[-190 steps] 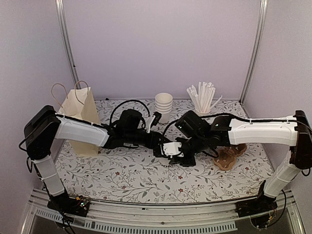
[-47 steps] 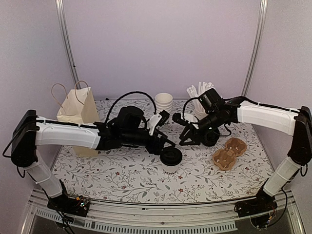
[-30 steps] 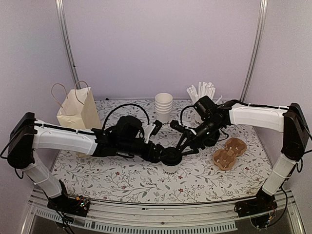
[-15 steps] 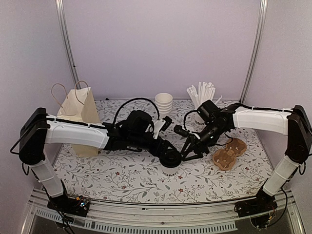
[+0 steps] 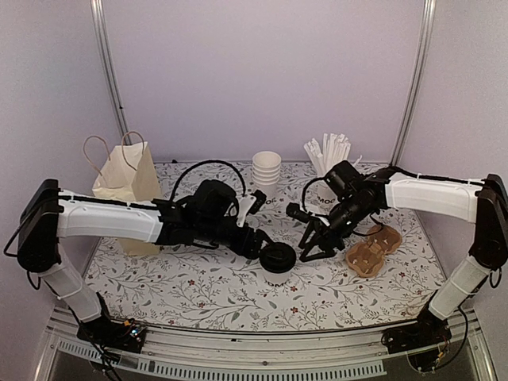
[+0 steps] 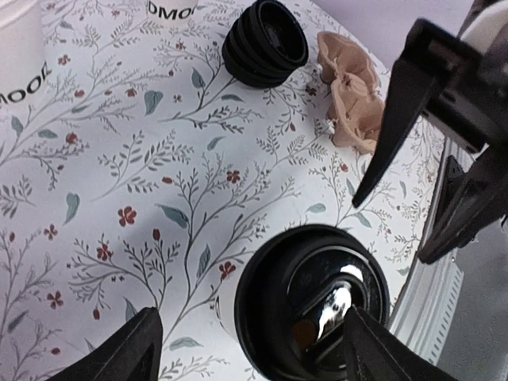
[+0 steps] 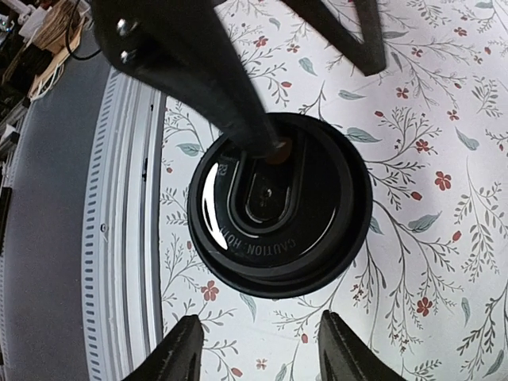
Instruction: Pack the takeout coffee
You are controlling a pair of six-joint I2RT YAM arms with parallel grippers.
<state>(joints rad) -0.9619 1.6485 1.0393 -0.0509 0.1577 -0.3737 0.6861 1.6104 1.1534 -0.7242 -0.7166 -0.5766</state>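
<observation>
When seen from above, the lidded coffee cup [image 5: 278,262] stood mid-tabletop, with your left gripper [image 5: 268,248] and right gripper [image 5: 306,249] flanking it. Through the left wrist, the left fingers [image 6: 127,349] were spread wide either side of the cup, not clamped. Through the right wrist, the right fingers [image 7: 186,349] stood half open and empty above the lid [image 7: 278,238].

lid [image 7: 278,206] glossy black plastic; cup [image 5: 277,279] matt white paper

Lidded cup [image 5: 278,259] left of carrier [image 5: 371,251]
</observation>
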